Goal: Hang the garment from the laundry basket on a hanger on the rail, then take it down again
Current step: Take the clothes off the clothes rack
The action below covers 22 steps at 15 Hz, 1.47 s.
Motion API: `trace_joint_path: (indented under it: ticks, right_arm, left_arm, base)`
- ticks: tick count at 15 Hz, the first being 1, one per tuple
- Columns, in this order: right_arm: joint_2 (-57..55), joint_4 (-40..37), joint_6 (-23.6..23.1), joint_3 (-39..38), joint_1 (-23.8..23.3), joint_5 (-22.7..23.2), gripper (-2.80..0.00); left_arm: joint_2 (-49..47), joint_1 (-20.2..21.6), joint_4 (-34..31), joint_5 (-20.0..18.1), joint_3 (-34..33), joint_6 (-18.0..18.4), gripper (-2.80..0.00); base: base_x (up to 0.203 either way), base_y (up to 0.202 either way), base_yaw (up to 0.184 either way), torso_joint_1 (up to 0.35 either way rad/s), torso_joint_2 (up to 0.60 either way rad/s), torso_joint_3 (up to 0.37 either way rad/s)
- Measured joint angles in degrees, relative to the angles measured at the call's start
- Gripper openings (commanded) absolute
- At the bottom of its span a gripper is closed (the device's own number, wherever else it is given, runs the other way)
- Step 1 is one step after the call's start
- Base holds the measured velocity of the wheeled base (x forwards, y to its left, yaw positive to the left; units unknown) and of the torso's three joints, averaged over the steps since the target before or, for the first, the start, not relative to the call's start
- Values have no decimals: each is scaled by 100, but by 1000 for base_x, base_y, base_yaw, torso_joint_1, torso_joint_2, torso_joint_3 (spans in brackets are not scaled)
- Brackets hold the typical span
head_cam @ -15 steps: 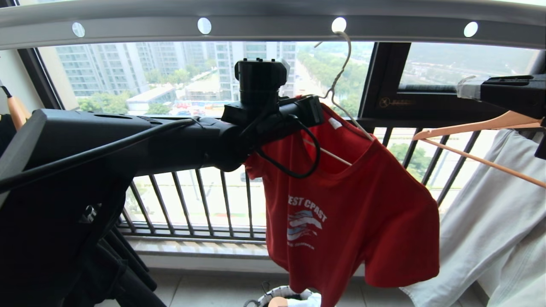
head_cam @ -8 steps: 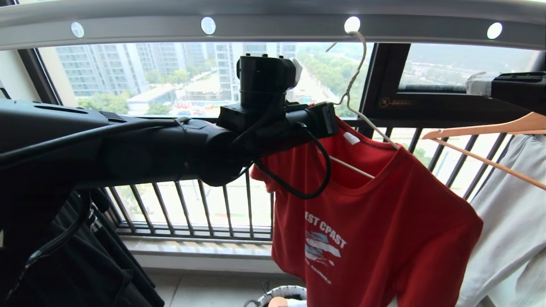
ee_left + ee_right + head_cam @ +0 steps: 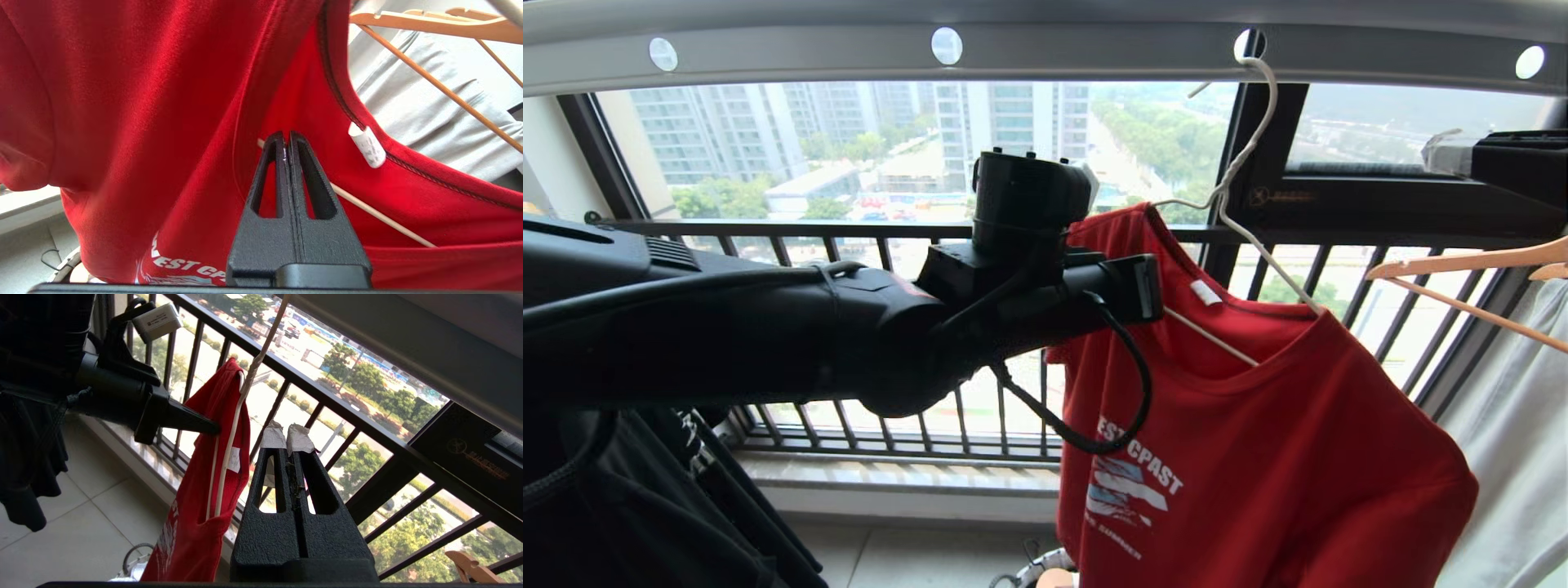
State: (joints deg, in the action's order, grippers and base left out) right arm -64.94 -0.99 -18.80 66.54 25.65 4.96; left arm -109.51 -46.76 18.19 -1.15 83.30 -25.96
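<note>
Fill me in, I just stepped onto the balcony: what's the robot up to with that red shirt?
The red T-shirt hangs on a white wire hanger whose hook sits in a hole of the overhead rail. The left gripper is shut, pinching the shirt's fabric near the collar. The right gripper is shut on nothing, held off to the side near the window railing. The laundry basket sits on the floor below.

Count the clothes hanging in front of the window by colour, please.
red T-shirt: 1
black garment: 1, as far as the dark folds show
pale grey garment: 1
Total: 3
</note>
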Motion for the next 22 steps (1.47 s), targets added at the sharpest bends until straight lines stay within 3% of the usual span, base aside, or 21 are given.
trace_joint_path:
  ticks: [7, 15, 18, 22]
  right_arm:
    - [29, -22, 1, 16, 0, 6, -280]
    - [199, -725, 8, -28, 105, 261, -280]
    - [298, -850, 151, -35, 105, 250, -280]
    - [756, -880, 446, -147, 7, 157, -280]
  left_arm:
    - [1424, -313, -25, 62, -1138, -3, -280]
    - [2194, 66, -57, 62, -2034, 30, -280]
    - [2503, 224, -91, 51, -2359, 415, -280]
    - [3264, 454, -89, 46, -3091, 517, -280]
  base:
    - [0, 0, 0, 0, 0, 0]
    - [0, 0, 0, 0, 0, 0]
    - [0, 0, 0, 0, 0, 0]
    - [0, 0, 0, 0, 0, 0]
